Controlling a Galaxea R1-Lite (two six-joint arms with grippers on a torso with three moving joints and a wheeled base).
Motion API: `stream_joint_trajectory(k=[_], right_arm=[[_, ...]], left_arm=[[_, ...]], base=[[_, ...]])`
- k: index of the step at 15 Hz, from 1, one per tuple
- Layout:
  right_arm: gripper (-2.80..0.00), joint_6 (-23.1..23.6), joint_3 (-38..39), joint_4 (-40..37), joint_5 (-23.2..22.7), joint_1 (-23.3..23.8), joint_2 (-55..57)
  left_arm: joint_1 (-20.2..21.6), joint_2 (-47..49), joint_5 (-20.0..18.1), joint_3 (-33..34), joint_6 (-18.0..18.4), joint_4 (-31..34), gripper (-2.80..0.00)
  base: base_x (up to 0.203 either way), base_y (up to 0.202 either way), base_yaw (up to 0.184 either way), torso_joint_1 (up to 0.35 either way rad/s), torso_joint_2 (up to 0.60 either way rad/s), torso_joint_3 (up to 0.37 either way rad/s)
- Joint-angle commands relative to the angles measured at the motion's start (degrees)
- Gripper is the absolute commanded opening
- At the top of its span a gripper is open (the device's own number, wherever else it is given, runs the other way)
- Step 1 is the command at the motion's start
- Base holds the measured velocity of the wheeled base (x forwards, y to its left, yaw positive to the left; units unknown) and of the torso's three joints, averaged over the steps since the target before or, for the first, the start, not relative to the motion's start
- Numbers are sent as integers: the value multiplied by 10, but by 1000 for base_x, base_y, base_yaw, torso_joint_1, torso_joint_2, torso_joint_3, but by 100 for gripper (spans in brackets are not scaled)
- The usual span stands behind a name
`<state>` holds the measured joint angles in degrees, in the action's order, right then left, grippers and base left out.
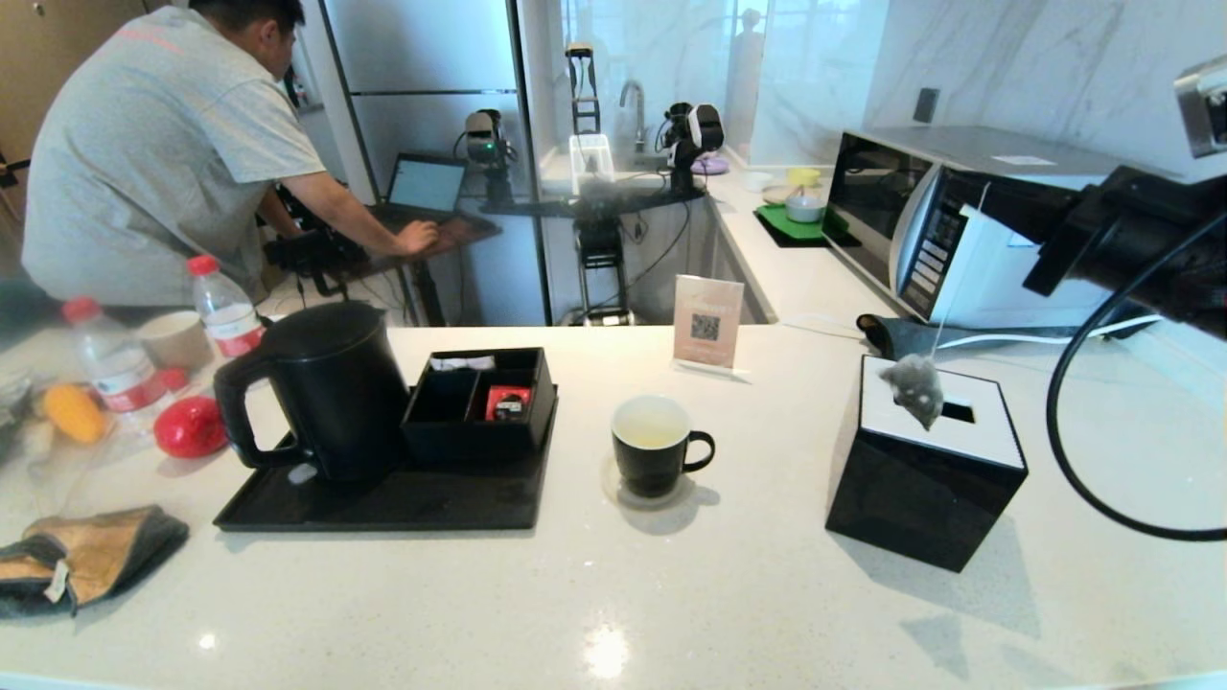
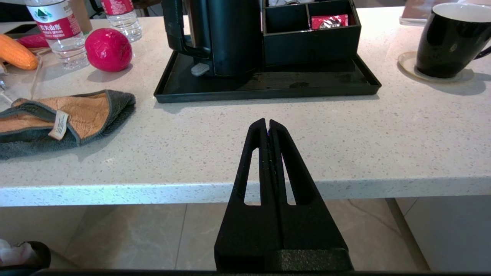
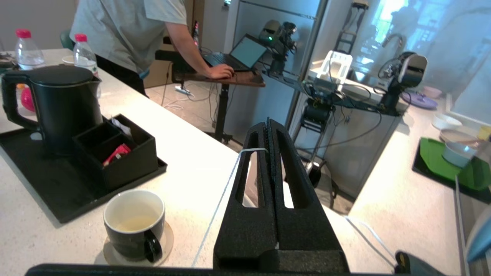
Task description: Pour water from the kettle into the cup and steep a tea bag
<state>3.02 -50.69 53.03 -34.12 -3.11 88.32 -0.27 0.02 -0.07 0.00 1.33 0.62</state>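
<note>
The black kettle point(image 1: 326, 388) stands on the tray at the left, lid shut. The black cup point(image 1: 654, 446) sits on a coaster mid-counter, holding pale liquid point(image 3: 134, 223). My right gripper point(image 1: 959, 196) is raised at the right, in front of the microwave, shut on the tea bag's white string point(image 3: 230, 180). The grey tea bag point(image 1: 915, 388) hangs from it just above the black tissue box point(image 1: 925, 470), to the right of the cup. My left gripper point(image 2: 267, 122) is shut and empty, low by the counter's front edge, facing the kettle point(image 2: 226, 38).
A black tray point(image 1: 383, 503) carries a compartment box with a red packet point(image 1: 506, 402). Water bottles point(image 1: 225, 307), a red fruit point(image 1: 190, 426) and a folded cloth point(image 1: 86, 556) lie at the left. A microwave point(image 1: 920, 230) stands back right; a person works behind.
</note>
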Motion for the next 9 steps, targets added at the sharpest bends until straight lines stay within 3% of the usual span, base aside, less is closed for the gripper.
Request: stream_joint_trajectory(k=[1,9], right_arm=[[-280,1,24,5,-2,12,-15],[-280,5,73,11,-1,27,-20]], left_arm=[[0,0,0,0,0,0,-280],[0,0,1,0,1,0,-280]], base=[[0,0,0,0,0,0],[0,0,0,0,0,0]])
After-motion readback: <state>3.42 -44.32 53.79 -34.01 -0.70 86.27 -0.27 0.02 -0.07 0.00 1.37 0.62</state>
